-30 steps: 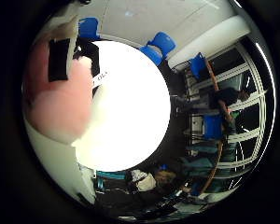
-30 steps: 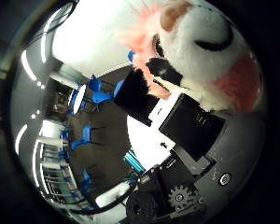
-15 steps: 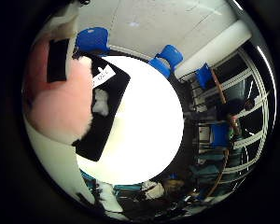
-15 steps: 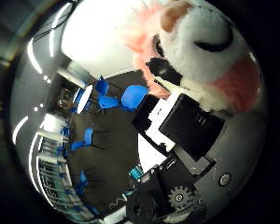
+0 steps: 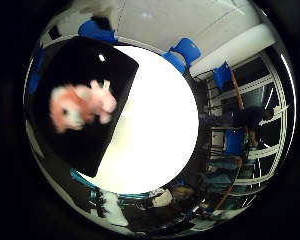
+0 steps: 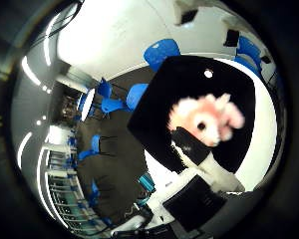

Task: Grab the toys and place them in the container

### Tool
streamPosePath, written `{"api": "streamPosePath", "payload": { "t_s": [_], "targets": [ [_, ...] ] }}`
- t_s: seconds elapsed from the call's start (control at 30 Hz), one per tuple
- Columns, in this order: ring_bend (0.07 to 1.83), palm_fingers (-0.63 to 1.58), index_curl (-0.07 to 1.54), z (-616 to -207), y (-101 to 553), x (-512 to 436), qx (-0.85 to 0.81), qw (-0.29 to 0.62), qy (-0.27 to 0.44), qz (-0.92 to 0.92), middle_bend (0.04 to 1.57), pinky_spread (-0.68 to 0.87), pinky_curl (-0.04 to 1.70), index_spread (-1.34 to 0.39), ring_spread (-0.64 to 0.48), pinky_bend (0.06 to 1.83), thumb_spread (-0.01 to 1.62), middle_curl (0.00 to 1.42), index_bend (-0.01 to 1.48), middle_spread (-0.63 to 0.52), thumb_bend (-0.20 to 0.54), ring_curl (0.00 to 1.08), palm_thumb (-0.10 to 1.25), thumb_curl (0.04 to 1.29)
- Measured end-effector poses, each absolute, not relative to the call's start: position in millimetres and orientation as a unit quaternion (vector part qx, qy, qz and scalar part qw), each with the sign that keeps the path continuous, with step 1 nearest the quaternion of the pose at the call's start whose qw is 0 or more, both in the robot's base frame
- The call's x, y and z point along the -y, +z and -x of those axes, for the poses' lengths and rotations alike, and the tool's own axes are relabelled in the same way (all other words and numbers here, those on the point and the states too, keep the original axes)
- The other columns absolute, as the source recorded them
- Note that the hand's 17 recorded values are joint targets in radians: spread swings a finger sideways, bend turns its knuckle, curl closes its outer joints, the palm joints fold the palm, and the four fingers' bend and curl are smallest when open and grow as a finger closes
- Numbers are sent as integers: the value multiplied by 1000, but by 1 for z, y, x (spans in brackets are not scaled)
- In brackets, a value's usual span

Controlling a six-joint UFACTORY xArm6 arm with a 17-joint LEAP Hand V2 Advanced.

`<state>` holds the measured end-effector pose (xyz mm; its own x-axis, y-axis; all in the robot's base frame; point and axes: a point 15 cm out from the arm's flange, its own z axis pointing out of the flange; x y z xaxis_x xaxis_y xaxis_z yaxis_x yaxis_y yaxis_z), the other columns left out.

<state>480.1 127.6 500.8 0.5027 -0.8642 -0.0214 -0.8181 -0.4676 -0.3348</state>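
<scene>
A pink and white plush toy [image 5: 80, 103] shows against the inside of the black container [image 5: 90, 150], away from my palm, in the right little finger side palm view. It is blurred, so I cannot tell whether it rests on the bottom. The right thumb side palm view shows the same toy [image 6: 205, 118] over the black container [image 6: 189, 85]. There my right hand [image 6: 204, 184] shows as black and white finger parts, straightened and away from the toy. The hand holds nothing.
The container stands on a round white table [image 5: 160, 120]. Blue chairs [image 5: 185, 48] stand around the table on the dark floor. More blue chairs [image 6: 108, 100] show in the right thumb side palm view. Windows line the far wall.
The toy was held close against the palm. It has now left the hand and dropped away into the black container, and the fingers have opened.
</scene>
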Motion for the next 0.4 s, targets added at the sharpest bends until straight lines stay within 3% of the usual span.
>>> {"api": "streamPosePath", "payload": {
  "t_s": [0.4],
  "targets": [
    [387, 242, 316, -455, 529, -69, -515, 153, -87, 839, 582, 484, 441, -490, 167, 468, 1140, 363, 173, -120, -19, 239, 728, 418]
  ]
}}
